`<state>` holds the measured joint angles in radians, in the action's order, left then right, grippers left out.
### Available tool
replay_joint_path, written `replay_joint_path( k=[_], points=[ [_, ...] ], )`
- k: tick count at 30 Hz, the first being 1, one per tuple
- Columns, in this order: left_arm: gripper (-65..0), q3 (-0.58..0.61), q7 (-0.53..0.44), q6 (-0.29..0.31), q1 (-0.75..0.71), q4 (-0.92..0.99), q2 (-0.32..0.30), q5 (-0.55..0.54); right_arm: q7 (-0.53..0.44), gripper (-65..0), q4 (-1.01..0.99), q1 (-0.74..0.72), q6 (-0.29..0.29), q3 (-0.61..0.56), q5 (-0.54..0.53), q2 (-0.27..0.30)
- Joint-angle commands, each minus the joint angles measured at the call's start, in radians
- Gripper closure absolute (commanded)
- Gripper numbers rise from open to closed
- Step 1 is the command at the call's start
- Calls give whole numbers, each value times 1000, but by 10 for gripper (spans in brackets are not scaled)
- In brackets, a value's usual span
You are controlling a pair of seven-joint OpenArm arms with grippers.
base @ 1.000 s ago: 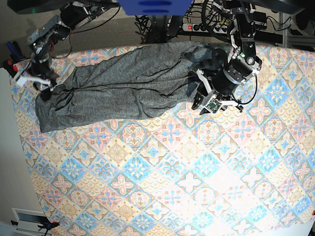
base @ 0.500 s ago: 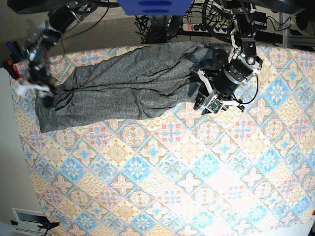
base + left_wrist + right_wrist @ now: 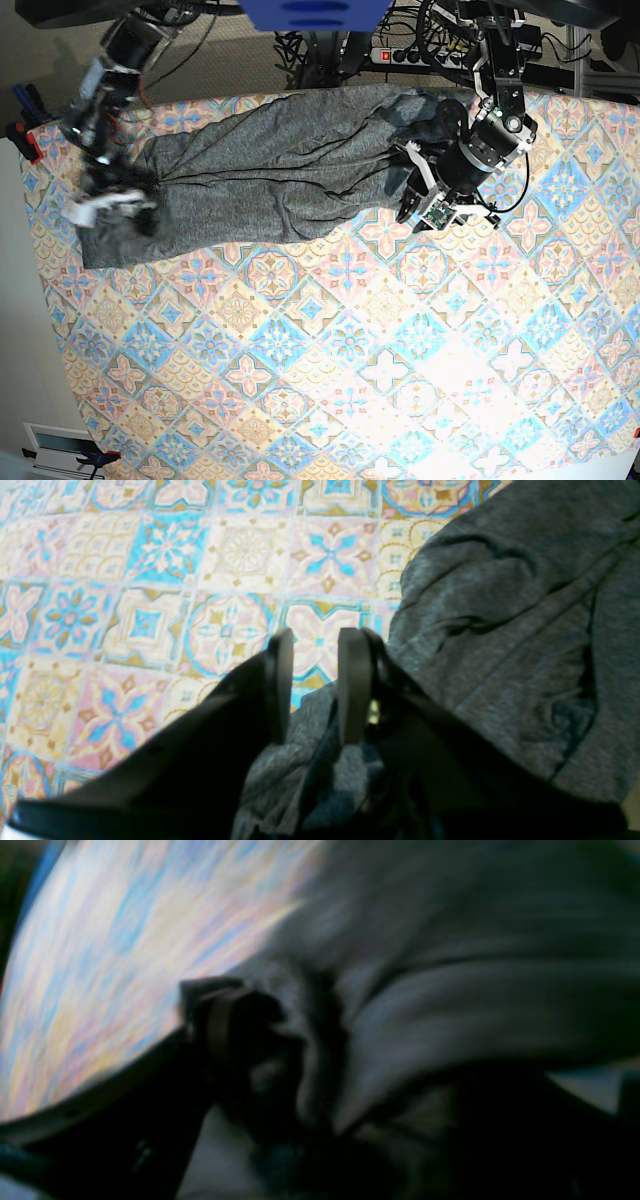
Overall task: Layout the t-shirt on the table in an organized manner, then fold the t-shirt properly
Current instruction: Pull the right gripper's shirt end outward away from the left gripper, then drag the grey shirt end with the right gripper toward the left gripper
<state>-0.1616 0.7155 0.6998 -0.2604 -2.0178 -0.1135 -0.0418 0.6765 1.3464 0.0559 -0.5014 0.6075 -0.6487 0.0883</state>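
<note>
The dark grey t-shirt (image 3: 260, 170) lies stretched in a long wrinkled band across the far part of the patterned table (image 3: 350, 350). At its right end my left gripper (image 3: 412, 212) hovers over the cloth's near edge. In the left wrist view that gripper (image 3: 315, 640) stands open by a narrow gap. The table (image 3: 150, 580) shows between the tips and the t-shirt (image 3: 500, 630) bunches lower in the gap. My right gripper (image 3: 112, 210) is open over the shirt's left end. In the blurred right wrist view, the t-shirt (image 3: 450, 990) heaps against one finger (image 3: 217, 1015); the other finger is hidden.
Behind the table's far edge run a power strip and cables (image 3: 400, 55), and a blue object (image 3: 310, 12) hangs above them. A red clamp (image 3: 25, 140) sits at the table's left edge. The near half of the table shows only its cloth.
My right arm swung out toward the table's left edge, then came back down and right onto the shirt's left end. The left gripper and the shirt's right end barely moved.
</note>
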Motion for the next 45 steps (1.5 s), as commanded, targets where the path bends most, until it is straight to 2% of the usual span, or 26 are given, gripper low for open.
replay_joint_path(
  k=[1, 4, 9, 12, 18, 20, 22, 28, 32, 39, 45],
  points=[
    [-155, 0, -23, -2, 5, -22, -2, -17, -18, -390, 41, 14, -9, -16, -16, 14],
    [-154, 1, -23, -2, 5, -22, -2, -17, -18, -390, 114, 22, -9, -53, -16, 14],
    [-153, -2, -23, -2, 5, -22, -7, -17, -18, -376, 118, 31, -9, -50, -15, 14],
    [-152, -2, -23, -2, 3, -22, -7, -17, -18, -293, 126, 45, -9, -50, -15, 14],
    [-152, -3, -26, -2, -15, -22, -7, -10, -18, -51, 120, 45, -6, -50, -15, 14],
    [-152, -3, -26, -2, -15, -22, -7, -10, -18, 0, 120, 45, -4, -50, -13, 14],
    [-152, -3, -26, -2, -15, -22, -7, -10, -18, 0, 123, 45, -3, -50, 17, 14],
    [-152, -37, -26, -2, -17, -22, -8, -10, -27, 0, 179, 37, -3, -50, 254, 11],
    [-152, -106, -26, -2, -10, -22, -1, -11, -125, 0, 262, 45, -1, -50, 438, 3],
    [-152, -117, -23, -2, 5, -21, -7, -8, -258, 0, 304, 61, -1, -53, 734, -124],
    [-152, -117, -23, -2, 2, -21, -7, -8, -459, 0, 304, 109, -1, -51, 999, -229]
  ],
)
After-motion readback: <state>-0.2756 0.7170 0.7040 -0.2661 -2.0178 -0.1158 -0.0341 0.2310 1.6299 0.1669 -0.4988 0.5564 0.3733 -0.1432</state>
